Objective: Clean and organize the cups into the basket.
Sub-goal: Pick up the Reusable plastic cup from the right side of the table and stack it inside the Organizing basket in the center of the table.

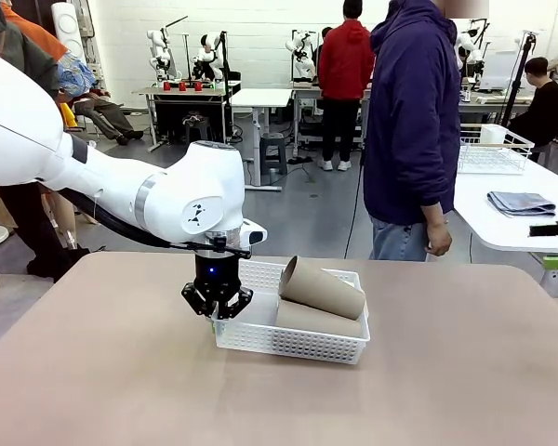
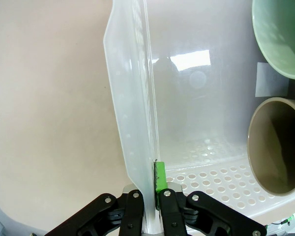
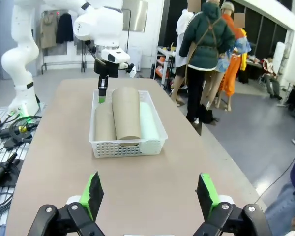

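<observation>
Basket (image 1: pixel 293 342) rim is pinched by left gripper (image 1: pixel 218 311); three cups (image 1: pixel 322 287) laid inside; right gripper (image 3: pixel 148 195) held wide, nothing gripped.

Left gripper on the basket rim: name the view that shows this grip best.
Left wrist view: the left gripper is shut on the basket wall, a pad each side. Front view shows the left gripper at the basket's end; right wrist view shows it small and distant.
</observation>
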{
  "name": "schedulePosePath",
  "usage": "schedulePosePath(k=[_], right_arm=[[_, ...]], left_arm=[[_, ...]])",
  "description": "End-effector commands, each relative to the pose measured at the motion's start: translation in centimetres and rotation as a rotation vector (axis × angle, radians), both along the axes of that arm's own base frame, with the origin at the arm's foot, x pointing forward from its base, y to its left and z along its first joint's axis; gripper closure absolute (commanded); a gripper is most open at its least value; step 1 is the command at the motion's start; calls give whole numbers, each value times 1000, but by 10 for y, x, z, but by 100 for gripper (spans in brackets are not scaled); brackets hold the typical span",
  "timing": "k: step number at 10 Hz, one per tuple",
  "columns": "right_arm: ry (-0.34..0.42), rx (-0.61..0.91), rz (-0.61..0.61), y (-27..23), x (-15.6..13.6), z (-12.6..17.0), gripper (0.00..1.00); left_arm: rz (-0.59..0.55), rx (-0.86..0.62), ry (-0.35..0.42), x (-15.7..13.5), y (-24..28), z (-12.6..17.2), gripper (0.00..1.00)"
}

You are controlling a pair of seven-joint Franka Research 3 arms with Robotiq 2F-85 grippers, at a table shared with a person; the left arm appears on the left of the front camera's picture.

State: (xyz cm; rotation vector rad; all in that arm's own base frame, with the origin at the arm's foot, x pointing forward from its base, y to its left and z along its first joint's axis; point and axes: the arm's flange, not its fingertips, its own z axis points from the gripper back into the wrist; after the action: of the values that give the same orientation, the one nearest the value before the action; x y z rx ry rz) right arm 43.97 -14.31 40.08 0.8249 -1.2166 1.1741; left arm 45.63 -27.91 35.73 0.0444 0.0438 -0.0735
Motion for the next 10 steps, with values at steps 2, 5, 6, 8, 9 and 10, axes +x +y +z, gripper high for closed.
schedulePosePath(k=[2, 5, 6, 8, 9, 10], right_arm=[[-15, 39, 9, -1, 8, 6, 0], [-1, 20, 7, -5, 0, -6, 0], [-1, 20, 7, -5, 0, -6, 0], [-1, 20, 7, -5, 0, -6, 0], [-1, 20, 7, -5, 0, -6, 0], [-1, 20, 7, -5, 0, -6, 0]], left_arm=[[-2, 1, 0, -1, -2, 0, 100], [-2, 1, 0, -1, -2, 0, 100], [-2, 1, 0, -1, -2, 0, 100], [-2, 1, 0, -1, -2, 0, 100], [-2, 1, 0, -1, -2, 0, 100], [-2, 1, 0, -1, -2, 0, 100]])
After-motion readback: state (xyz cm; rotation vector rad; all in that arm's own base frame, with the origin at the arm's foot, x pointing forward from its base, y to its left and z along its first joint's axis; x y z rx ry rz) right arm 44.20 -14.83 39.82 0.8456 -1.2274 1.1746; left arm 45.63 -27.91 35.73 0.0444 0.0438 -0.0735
